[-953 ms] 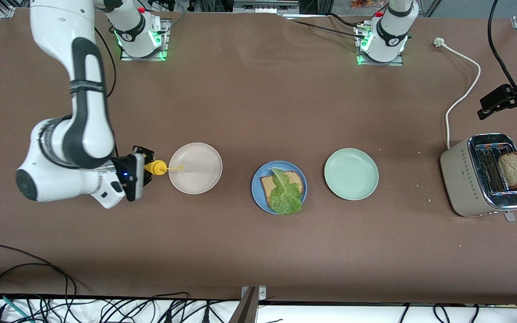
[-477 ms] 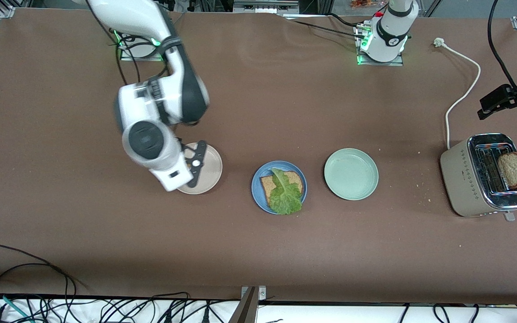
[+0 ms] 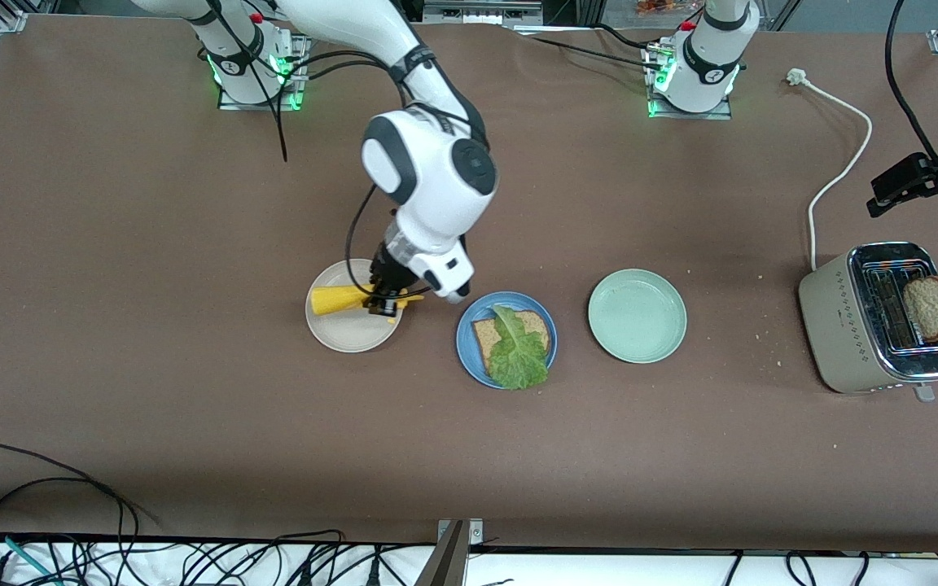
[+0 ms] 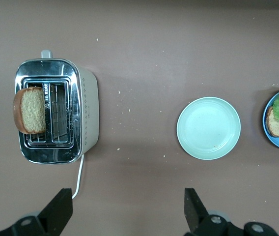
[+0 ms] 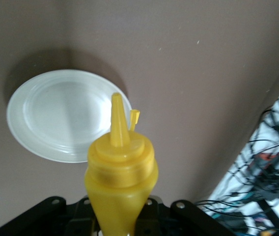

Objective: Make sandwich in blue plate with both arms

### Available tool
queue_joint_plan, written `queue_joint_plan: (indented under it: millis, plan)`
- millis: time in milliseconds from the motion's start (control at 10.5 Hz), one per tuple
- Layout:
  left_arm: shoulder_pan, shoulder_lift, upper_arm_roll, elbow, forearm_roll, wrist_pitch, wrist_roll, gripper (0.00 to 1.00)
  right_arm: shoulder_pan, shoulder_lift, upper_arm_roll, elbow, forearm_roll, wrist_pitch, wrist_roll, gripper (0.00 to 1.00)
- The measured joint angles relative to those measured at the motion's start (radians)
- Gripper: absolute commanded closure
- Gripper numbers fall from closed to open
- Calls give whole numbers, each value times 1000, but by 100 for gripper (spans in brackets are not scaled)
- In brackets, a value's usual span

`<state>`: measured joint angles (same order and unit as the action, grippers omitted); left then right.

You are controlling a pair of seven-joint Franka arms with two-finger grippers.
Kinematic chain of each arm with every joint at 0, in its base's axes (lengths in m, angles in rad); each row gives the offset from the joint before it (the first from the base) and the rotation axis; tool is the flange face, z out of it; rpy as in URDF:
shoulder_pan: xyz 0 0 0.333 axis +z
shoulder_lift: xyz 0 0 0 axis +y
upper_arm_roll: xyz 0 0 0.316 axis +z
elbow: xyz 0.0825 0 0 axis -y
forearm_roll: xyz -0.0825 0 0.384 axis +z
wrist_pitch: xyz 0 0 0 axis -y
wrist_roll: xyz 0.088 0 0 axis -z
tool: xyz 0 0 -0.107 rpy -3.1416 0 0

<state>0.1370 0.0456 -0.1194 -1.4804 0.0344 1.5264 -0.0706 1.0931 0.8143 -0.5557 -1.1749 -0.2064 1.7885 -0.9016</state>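
Observation:
The blue plate (image 3: 469,356) sits mid-table with one brown bread slice (image 3: 486,334) on it and a green lettuce leaf (image 3: 518,355) on the slice. Beside it, my right gripper (image 3: 380,302) hangs over the beige plate (image 3: 347,334), shut on a yellow squeeze bottle (image 3: 332,299) held roughly level. In the right wrist view the bottle (image 5: 121,167) fills my right gripper (image 5: 122,225), nozzle toward the beige plate (image 5: 46,118). My left gripper (image 4: 127,201) waits open and empty, high over bare table near the toaster (image 4: 88,113).
A pale green plate (image 3: 637,316) lies between the blue plate and the toaster (image 3: 843,317). A second bread slice (image 3: 931,308) stands in a toaster slot. The toaster's white cord (image 3: 843,163) runs toward the robots' bases. Cables hang along the table's near edge.
My right arm has swung from the right arm's end of the table to over the beige plate, carrying the yellow bottle closer to the blue plate. The left arm has not moved.

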Motion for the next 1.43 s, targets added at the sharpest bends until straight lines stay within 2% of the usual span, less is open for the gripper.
queue_joint_plan:
  millis: [286, 477, 763, 953, 1144, 1430]
  plan:
    - [0, 0, 0, 0, 0, 0, 0, 0, 91, 95, 3, 51, -167, 15, 30, 100]
    - [0, 0, 1, 0, 0, 0, 0, 0, 120, 128, 2, 75, -200, 17, 77, 100]
    - [1, 0, 3, 0, 0, 0, 0, 0, 117, 137, -11, 94, -202, 17, 78, 100]
    - [2, 2, 8, 0, 0, 0, 0, 0, 110, 133, -25, 104, -133, 0, 70, 100]
    - [9, 10, 14, -1, 0, 0, 0, 0, 68, 110, -44, 110, 0, -17, 25, 100]
    - [67, 49, 17, -2, 0, 2, 0, 0, -90, 37, -52, 111, 310, -27, -122, 100]
